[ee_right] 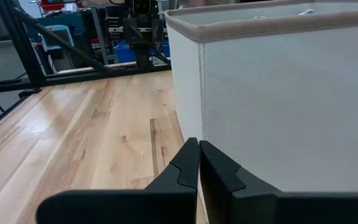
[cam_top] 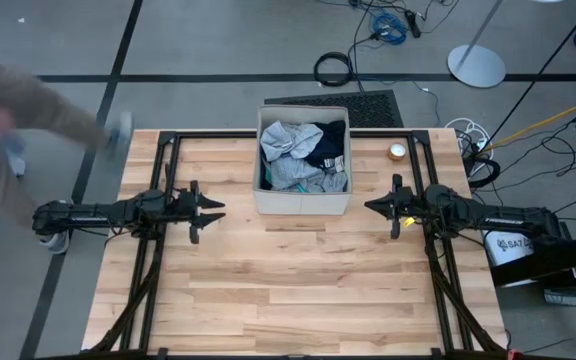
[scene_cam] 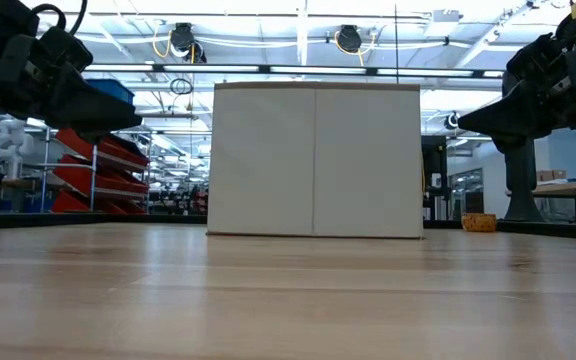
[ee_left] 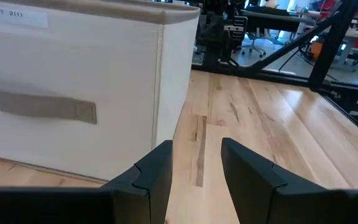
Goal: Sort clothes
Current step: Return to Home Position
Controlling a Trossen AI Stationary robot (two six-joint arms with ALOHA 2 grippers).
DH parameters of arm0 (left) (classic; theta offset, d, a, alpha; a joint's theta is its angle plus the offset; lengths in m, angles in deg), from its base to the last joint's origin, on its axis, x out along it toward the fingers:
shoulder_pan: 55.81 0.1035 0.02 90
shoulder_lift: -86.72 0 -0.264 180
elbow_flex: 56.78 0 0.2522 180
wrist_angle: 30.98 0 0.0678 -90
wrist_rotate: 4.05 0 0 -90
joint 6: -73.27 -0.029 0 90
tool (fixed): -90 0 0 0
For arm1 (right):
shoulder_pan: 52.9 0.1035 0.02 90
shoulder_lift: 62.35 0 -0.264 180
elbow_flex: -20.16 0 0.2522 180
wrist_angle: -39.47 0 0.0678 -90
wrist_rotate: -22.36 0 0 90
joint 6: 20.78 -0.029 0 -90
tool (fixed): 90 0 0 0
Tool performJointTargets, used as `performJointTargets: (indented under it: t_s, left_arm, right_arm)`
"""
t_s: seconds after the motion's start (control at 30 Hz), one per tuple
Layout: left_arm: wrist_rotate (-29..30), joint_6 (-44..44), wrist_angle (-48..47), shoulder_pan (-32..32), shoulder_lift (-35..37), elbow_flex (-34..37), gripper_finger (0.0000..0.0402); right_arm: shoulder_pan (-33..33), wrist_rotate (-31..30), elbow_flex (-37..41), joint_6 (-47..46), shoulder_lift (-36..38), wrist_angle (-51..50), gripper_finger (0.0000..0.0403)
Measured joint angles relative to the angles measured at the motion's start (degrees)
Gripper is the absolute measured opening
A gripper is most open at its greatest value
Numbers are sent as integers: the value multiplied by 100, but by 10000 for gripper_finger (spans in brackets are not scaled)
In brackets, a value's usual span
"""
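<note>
The clothes (cam_top: pixel 304 156), grey, navy and white pieces, lie heaped inside a beige fabric box (cam_top: pixel 301 202) that stands at the table's far middle. My left gripper (cam_top: pixel 220 210) hovers left of the box, pointing level at it, open with nothing between its fingers (ee_left: pixel 195 163). My right gripper (cam_top: pixel 370 207) hovers right of the box, pointing level at it, shut on nothing (ee_right: pixel 199 155). Both are clear of the table and the box.
A roll of tape (cam_top: pixel 397 152) lies at the table's far right. A blurred person (cam_top: pixel 28 110) walks past on the floor left of the table. The near half of the wooden table (cam_top: pixel 298 300) is bare wood. Black frame rails (cam_top: pixel 158 180) run along both sides.
</note>
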Motion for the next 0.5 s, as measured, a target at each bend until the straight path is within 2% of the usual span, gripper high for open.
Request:
performJointTargets:
  t_s: [0.5]
  left_arm:
    - [2, 24, 11, 0, 0, 2, 145]
  right_arm:
    - [0, -2, 0, 0, 0, 0, 0]
